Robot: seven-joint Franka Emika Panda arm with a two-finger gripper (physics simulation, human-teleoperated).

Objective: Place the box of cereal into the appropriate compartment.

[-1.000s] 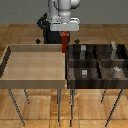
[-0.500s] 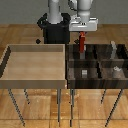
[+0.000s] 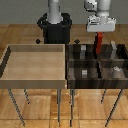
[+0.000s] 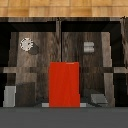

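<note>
In the exterior view the pincer is hanging in the upper right of the frame with the box of cereal clamped between its fingers, the red box dangling upright above the back row of the dark compartment tray. The box is not resting on anything; its lower end is showing against the tray's rear cells, though which cell lies directly beneath cannot be told from this angle. The plain light wooden bin is filling the left half of the frame, well apart from the box.

The box is likely light and stiff, a thin-walled carton with flat, smooth faces that could slip or swing if it is held loosely. Being slim, it is best held across its narrow thickness near the top, as appears to be the case now, so that it hangs plumb and drops cleanly between the dividers.

The wrist view is giving what the exterior view cannot: the box of cereal seen end-on at lower centre, with the cells laid out beyond it, a round pale object at upper left, a small grey block at upper right and further grey blocks low down. The exterior view alone is showing the box's height above the tray and the arm's base behind.
</note>
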